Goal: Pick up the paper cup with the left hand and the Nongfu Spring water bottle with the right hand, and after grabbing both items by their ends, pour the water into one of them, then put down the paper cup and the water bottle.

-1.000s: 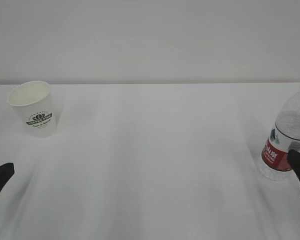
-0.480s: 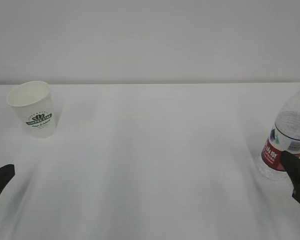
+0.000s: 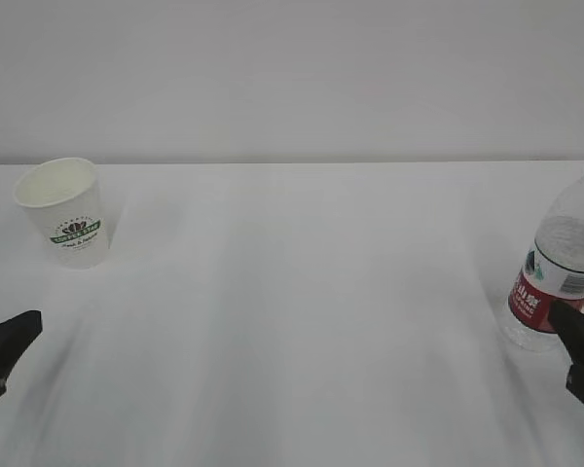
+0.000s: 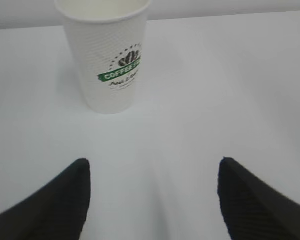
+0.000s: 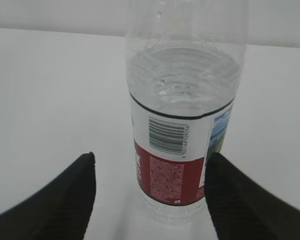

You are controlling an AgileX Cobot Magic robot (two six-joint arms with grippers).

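Observation:
The paper cup (image 3: 68, 214), white with a green logo, stands upright at the far left of the white table (image 3: 292, 292). In the left wrist view the paper cup (image 4: 110, 60) is ahead of my left gripper (image 4: 152, 165) and a little to its left; the jaws stand wide open and empty. The left gripper (image 3: 5, 345) shows only as a black tip at the left edge. The Nongfu Spring water bottle (image 3: 560, 272) stands upright at the right edge, with no cap to be seen. My right gripper (image 5: 152, 156) is just short of the bottle (image 5: 182, 125) at its red label, open. Its right finger (image 5: 240, 200) is in front of the label; the left one is apart. Water (image 5: 182, 65) fills the lower part.
A plain pale wall (image 3: 292, 78) rises behind the table's far edge. Bare white tabletop lies between the cup and the bottle.
The right gripper's jaws have narrowed a little in front of the bottle. The left gripper has crept slightly forward toward the cup. Cup and bottle have not moved.

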